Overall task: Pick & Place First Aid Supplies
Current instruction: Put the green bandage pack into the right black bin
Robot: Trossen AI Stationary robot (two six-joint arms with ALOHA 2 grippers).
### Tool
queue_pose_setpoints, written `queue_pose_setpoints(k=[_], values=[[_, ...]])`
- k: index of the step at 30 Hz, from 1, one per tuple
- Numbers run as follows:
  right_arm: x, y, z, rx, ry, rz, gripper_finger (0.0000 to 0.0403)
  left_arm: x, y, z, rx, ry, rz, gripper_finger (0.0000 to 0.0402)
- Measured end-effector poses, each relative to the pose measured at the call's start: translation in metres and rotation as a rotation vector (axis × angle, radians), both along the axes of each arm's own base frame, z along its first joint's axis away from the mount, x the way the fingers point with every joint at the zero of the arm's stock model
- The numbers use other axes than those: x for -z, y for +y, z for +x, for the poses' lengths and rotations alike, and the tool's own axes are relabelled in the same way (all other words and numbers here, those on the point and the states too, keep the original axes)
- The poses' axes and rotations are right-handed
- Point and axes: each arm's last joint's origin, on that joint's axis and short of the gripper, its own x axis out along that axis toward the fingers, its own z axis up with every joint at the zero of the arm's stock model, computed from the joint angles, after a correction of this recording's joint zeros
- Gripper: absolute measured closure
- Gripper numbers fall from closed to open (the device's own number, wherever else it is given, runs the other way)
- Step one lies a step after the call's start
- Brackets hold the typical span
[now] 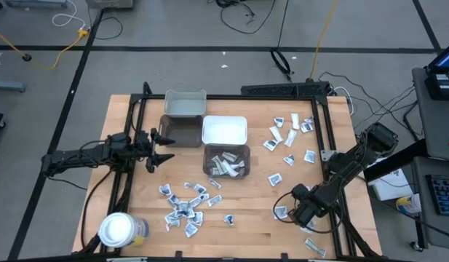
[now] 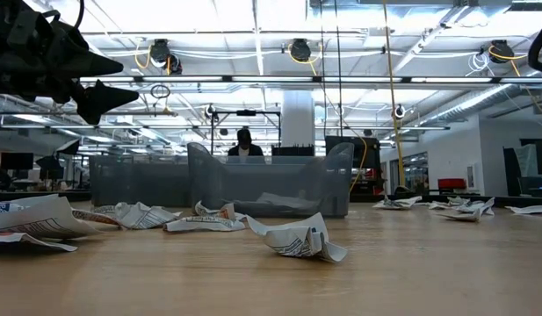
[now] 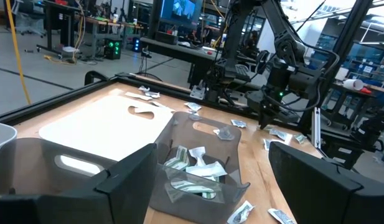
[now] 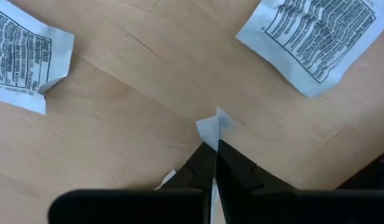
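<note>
Small white printed packets lie scattered on the wooden table: a cluster (image 1: 184, 207) at the near left, another (image 1: 289, 131) at the far right, and several in a clear bin (image 1: 226, 161). My right gripper (image 1: 284, 212) points down at the table's near right and is shut on one white packet (image 4: 216, 123). Two other packets (image 4: 27, 53) (image 4: 313, 37) lie flat beside it. My left gripper (image 1: 166, 147) hovers open above the table, left of the bins, with the clear bin (image 3: 192, 171) ahead of it. It touches nothing. My right gripper pinches a white packet between its two shut fingers (image 4: 232, 165), coming from above and pointing down. One corner of the packet (image 4: 211, 127) sticks out past the fingertips, close over the wood. Whether the packet is clear of the table cannot be told.
Two grey bins (image 1: 185, 104) (image 1: 177, 132) and a white bin (image 1: 224, 131) stand beside the clear one at the table's middle. A white-lidded round jar (image 1: 118, 229) sits at the near left corner. Bare wood (image 1: 246, 218) lies between the packet clusters. A person (image 2: 244, 142) stands far behind.
</note>
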Motion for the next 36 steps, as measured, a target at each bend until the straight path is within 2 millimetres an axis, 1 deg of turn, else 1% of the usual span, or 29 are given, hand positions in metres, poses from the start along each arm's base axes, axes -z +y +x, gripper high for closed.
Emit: queue_pose_setpoints(k=[2,4,9,15,19,21,25,27,33,36], values=[[0.000,-0.001,-0.001,0.001,0.011,-0.010,0.0400,0.000,0.000,0.000,0.000,0.000,0.000,0.0091],[-0.006,-0.003,0.001,-0.012,0.036,-0.017,0.0400,0.000,0.000,0.000,0.000,0.000,0.000,0.0091],[-0.040,-0.004,0.015,-0.098,0.065,-0.016,0.0401,0.000,0.000,0.000,-0.001,0.000,0.000,0.0091],[-0.079,-0.007,0.032,-0.196,0.032,0.021,0.0402,0.000,0.000,0.000,0.000,0.000,0.000,0.0091],[-0.100,-0.009,0.040,-0.237,0.007,0.044,0.0402,0.000,0.000,0.000,0.000,0.000,0.000,0.0091],[-0.108,-0.011,0.044,-0.247,-0.009,0.055,0.0402,0.000,0.000,0.000,0.000,0.000,0.000,0.0091],[-0.115,-0.020,0.053,-0.257,-0.035,0.072,0.0402,0.000,0.000,0.000,0.000,0.000,0.000,0.0091],[-0.120,-0.027,0.065,-0.260,-0.062,0.084,0.0402,0.000,0.000,0.000,0.000,0.000,0.000,0.0091],[-0.130,-0.055,0.108,-0.296,-0.134,0.098,0.0403,0.000,0.000,0.000,0.000,0.000,0.000,0.0091],[-0.128,-0.069,0.129,-0.316,-0.144,0.100,0.0403,0.000,0.000,0.000,0.000,0.000,0.000,0.0091]])
